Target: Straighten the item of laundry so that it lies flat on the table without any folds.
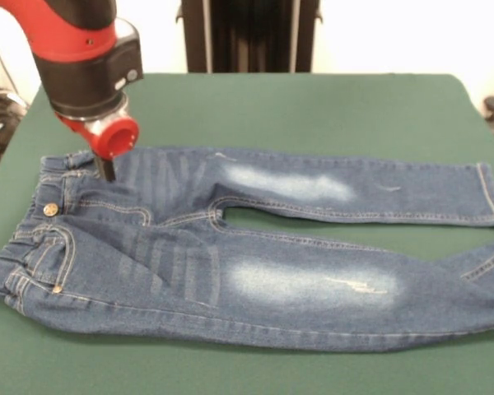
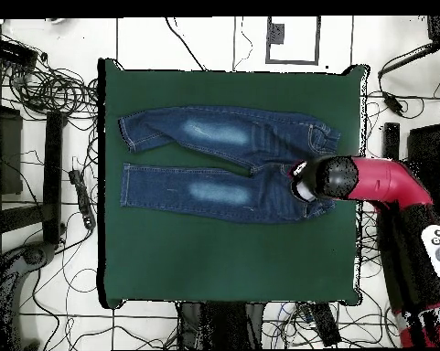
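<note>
1. The jeans (image 1: 230, 247) are lying across the green worktop (image 1: 313, 107), long axis running side to side, waist at one end, cuffs at the other.
2. The gripper (image 1: 106, 169) is just above the jeans, near the waistband's far corner; the jaws are clenched.
3. Both legs are stretching away from the jaws; judging by this, any smoothing pull is running along them.

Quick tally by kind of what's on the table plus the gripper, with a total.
Jeans: 1, blue denim, spread out on the table
Table, green cloth cover: 1
Gripper: 1, just above the jeans, near the waistband
Total: 3
</note>
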Robot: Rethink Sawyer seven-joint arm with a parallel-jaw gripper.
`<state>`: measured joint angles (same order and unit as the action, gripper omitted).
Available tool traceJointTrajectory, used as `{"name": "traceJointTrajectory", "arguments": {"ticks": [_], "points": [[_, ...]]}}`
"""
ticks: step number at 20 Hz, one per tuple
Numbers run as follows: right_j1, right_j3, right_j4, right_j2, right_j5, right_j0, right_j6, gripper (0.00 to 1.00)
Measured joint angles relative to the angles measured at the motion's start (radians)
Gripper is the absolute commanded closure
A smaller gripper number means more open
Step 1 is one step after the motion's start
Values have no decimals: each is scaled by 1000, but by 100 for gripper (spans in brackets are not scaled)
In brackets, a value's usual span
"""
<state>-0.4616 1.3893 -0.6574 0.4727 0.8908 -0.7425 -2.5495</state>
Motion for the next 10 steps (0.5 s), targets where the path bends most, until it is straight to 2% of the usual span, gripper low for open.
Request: {"name": "traceJointTrajectory", "arguments": {"ticks": [7,10], "points": [[65,-46,20,36,70,-3,7,100],[96,-64,28,58,86,-14,48,100]]}}
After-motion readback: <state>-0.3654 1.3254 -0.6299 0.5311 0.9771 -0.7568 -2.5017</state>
